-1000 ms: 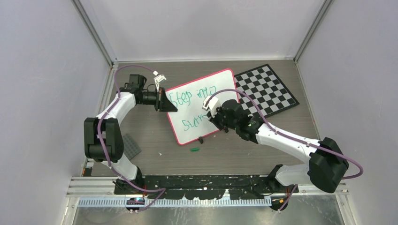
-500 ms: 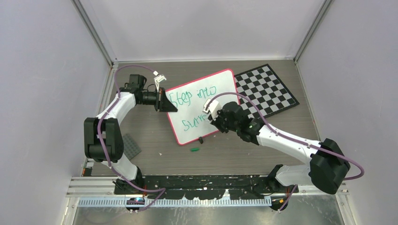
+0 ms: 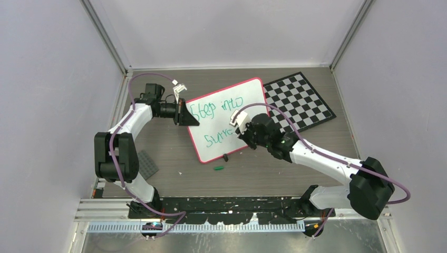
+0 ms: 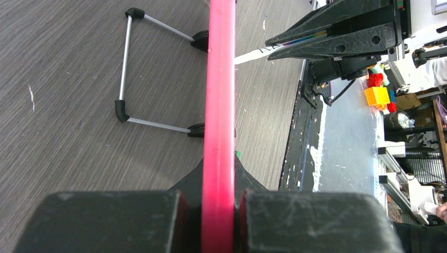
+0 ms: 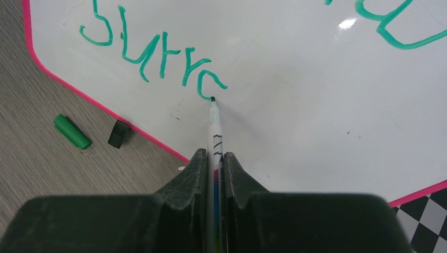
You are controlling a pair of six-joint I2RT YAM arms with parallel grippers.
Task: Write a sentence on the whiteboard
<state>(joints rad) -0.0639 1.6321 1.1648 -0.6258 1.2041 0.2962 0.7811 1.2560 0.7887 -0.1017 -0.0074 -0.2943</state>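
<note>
On my far left a single dark grey studded plate (image 3: 148, 163) lies flat on the wood-grain table (image 3: 168, 142). The left gripper (image 3: 184, 113) is pinched onto the thin red-pink rim of the whiteboard (image 3: 208, 125), its two blocky black fingers pressed against either face of the left edge. The board is a glossy white rectangle with rounded corners, near the middle of the table. The sentence (image 3: 203, 109) runs across it in two lines of thin green strokes: "Step into" above, "surr" and a part-formed letter below. One small black clip (image 3: 225, 157) sits at the near rim, one green cap (image 3: 219, 168) just beside it. My right gripper (image 5: 213, 158) is clamped on one slim white marker (image 5: 214, 121), tip touching the last stroke. One checkerboard (image 3: 303, 100) lies flat at the right, tucked against the whiteboard's corner.
</note>
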